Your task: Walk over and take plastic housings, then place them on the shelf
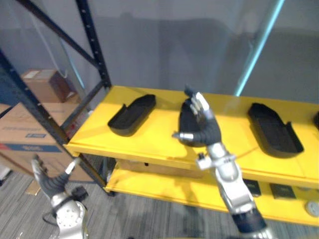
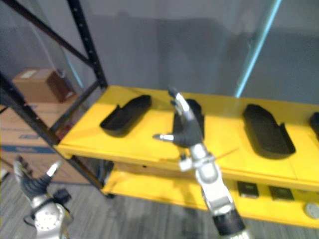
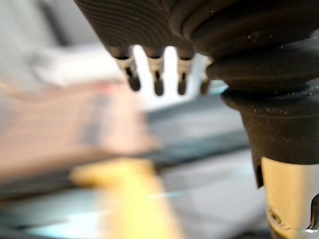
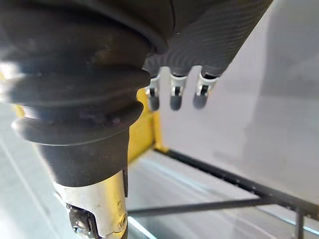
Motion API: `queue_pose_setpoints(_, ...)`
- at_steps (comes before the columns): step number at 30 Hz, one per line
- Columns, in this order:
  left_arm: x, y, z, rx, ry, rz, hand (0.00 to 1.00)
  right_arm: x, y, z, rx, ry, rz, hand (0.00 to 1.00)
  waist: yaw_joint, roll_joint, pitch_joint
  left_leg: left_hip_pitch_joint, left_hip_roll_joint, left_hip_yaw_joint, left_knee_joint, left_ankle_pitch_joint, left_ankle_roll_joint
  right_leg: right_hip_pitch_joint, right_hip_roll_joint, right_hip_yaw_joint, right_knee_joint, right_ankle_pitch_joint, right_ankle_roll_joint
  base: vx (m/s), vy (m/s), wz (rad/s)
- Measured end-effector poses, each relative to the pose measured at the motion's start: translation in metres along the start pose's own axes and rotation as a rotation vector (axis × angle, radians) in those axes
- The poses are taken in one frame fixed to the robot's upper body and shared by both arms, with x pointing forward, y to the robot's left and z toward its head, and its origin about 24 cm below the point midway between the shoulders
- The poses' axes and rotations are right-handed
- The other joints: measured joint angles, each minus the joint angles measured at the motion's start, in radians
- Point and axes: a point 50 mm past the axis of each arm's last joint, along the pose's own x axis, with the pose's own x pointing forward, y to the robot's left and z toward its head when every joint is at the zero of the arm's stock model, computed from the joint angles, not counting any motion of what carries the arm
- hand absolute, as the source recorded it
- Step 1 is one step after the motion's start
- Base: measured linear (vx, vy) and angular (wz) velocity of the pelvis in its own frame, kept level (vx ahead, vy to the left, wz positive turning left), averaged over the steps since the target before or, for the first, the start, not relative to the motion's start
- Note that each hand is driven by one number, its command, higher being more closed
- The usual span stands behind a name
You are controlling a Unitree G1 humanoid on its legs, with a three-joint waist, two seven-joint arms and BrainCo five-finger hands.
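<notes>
Right robot hand (image 1: 202,128) (fingers straight) before oblong matte-black housings (image 1: 132,115).

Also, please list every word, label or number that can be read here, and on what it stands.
Small box, white label: too blurred to read.
Big box, dark print: too blurred to read.
Housings and shelf: no print seen.
</notes>
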Motion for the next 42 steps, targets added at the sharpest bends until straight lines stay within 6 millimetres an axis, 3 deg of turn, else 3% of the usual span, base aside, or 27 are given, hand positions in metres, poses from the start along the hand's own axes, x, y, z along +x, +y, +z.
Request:
queue_pose_setpoints(2,-0.012,-0.003,-0.047,0.065,0.194,-0.139,0.00,0.012,0.005,-0.012,-0.093,0.073,0.051,0.00,0.027,-0.016,0.003,-0.026,-0.001,-0.040,0.000,0.009,0.000,0.001,0.002,-0.031,-0.001,-0.001,0.000,0.01,-0.013,0.39)
queue_pose_setpoints(4,-0.024,-0.004,-0.075,0.096,0.319,-0.228,0.00,0.019,0.012,-0.022,-0.153,0.126,0.110,0.00,0.049,-0.023,0.019,-0.026,-0.001,-0.048,0.000,0.015,0.000,0.010,0.003,-0.044,-0.002,-0.001,0.000,0.00,-0.009,0.20)
queue_pose_setpoints(7,-0.039,-0.002,-0.101,0.129,0.441,-0.308,0.00,0.024,0.028,-0.038,-0.271,0.197,0.248,0.00,0.067,-0.029,0.030,-0.026,0.000,-0.058,0.000,0.018,-0.001,0.016,0.005,-0.052,-0.003,-0.002,-0.002,-0.02,-0.006,0.10)
queue_pose_setpoints(12,-0.037,-0.011,-0.099,0.119,0.436,-0.364,0.00,0.038,0.037,-0.039,-0.459,0.186,0.369,0.00,0.071,-0.022,0.092,-0.054,0.009,-0.076,0.000,0.031,-0.008,-0.011,0.011,-0.057,0.019,-0.011,-0.014,-0.07,-0.006,0.06)
queue_pose_setpoints(16,-0.034,-0.029,-0.090,0.124,0.384,-0.466,0.00,0.058,0.028,-0.023,-0.641,0.098,0.403,0.00,0.083,-0.020,0.157,-0.096,0.016,-0.080,0.001,0.052,-0.007,-0.065,0.014,-0.053,0.040,-0.007,-0.015,-0.07,0.001,0.01)
queue_pose_setpoints(23,-0.032,-0.034,-0.086,0.156,0.362,-0.538,0.00,0.075,0.031,0.012,-0.830,-0.054,0.465,0.00,0.084,-0.034,0.178,-0.097,0.027,-0.074,0.001,0.053,-0.005,-0.067,0.028,-0.048,0.029,-0.001,-0.012,0.02,-0.010,-0.02)
queue_pose_setpoints(35,-0.035,-0.036,-0.095,0.143,0.459,-0.562,0.00,0.077,0.046,0.024,-0.946,-0.077,0.679,0.00,0.085,-0.028,0.182,-0.091,0.030,-0.079,0.005,0.048,-0.004,-0.052,0.032,-0.052,0.022,-0.001,-0.012,0.00,-0.003,0.00)
queue_pose_setpoints(42,-0.035,-0.036,-0.096,0.155,0.469,-0.569,0.00,0.066,0.054,0.027,-1.014,-0.071,0.874,0.00,0.084,-0.029,0.181,-0.087,0.031,-0.077,0.004,0.049,-0.004,-0.051,0.032,-0.051,0.025,-0.001,-0.012,0.00,0.000,0.00)
